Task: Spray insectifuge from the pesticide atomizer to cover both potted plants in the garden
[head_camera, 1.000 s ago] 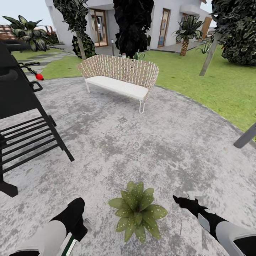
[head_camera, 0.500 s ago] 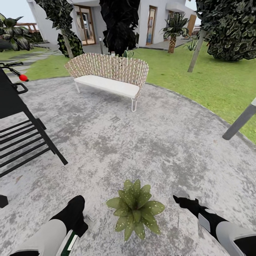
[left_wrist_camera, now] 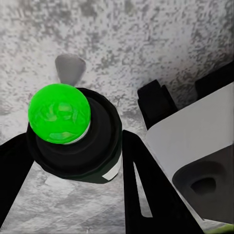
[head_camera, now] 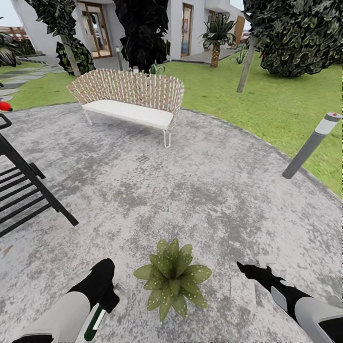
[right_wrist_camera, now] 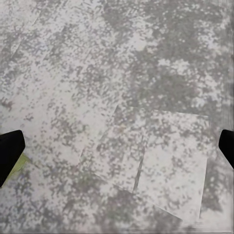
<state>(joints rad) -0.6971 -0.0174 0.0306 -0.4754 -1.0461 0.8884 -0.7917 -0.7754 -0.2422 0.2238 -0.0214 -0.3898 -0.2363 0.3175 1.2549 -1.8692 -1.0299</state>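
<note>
One potted plant (head_camera: 171,278), a low rosette of pointed green leaves dotted with pale specks, stands on the grey patio (head_camera: 200,190) just in front of me; its leaves hide the pot. To its left, my left gripper (head_camera: 105,297) is shut on the pesticide atomizer (head_camera: 96,320), a dark-green bottle with a white label. The left wrist view looks down on the atomizer's (left_wrist_camera: 73,139) spray head, which bears a bright green dot, with my left gripper (left_wrist_camera: 73,151) clamped around it. My right gripper (head_camera: 250,267) hovers open to the plant's right, over bare paving (right_wrist_camera: 117,146).
A wicker bench (head_camera: 128,95) with a white seat stands at the patio's far side. A black slatted rack (head_camera: 24,190) stands at the left, and a grey bollard lamp (head_camera: 309,145) leans at the right edge by the lawn (head_camera: 267,105). Trees and a house lie beyond.
The whole view has swung right: bench and black rack slid leftward, and the bollard lamp now shows fully. The plant has shifted slightly left between both arms, nearer my left gripper.
</note>
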